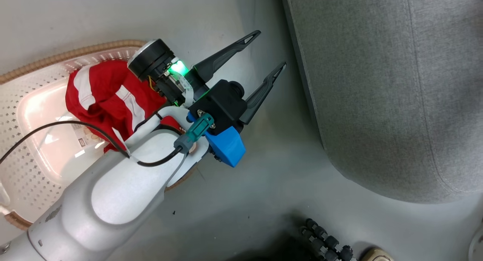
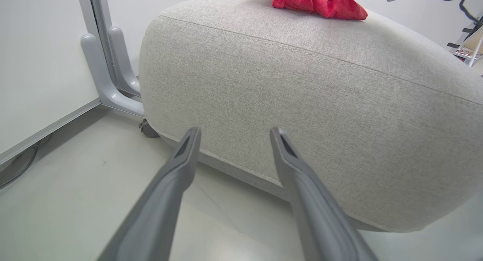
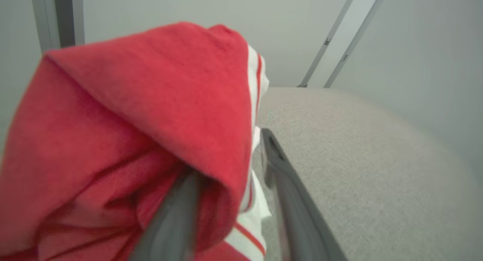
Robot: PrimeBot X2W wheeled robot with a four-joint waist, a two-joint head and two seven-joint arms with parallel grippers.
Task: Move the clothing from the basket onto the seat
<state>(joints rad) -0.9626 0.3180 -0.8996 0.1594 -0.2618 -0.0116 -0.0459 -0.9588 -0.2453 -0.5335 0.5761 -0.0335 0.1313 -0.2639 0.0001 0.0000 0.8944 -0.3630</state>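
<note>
A: Over the pale floor (image 1: 264, 185), between the basket (image 1: 56, 58) and the seat (image 1: 396, 95), is where we see the left gripper (image 1: 269, 49) from the head camera; its two dark fingers are spread wide with nothing between them; the tips aim toward the seat's edge without touching it.

B: yep, same from its own wrist cam; we're looking at the seat's rounded side and stitched seam through the gap; a grey frame foot (image 2: 102, 76) stands just beside the seat's corner.

A: so where's the clothing? we count one red garment (image 1: 102, 99) with white stripes, bunched up inside the basket by the woven rim; part of it is hidden behind the left wrist.

B: and a second red garment (image 2: 317, 0) is heaped on top of the seat; in the right wrist view it sits right up against the right gripper (image 3: 229, 153); the cloth drapes over one finger and hides its tip, the other finger (image 3: 286, 185) is bare; the two stand parted, so we'd say that gripper isn't clamped; whether the covered finger snags the fabric, we can't tell.

A: agreed; the grey cushion runs on beneath that gripper; the cloth is a bit blurry there.
</note>
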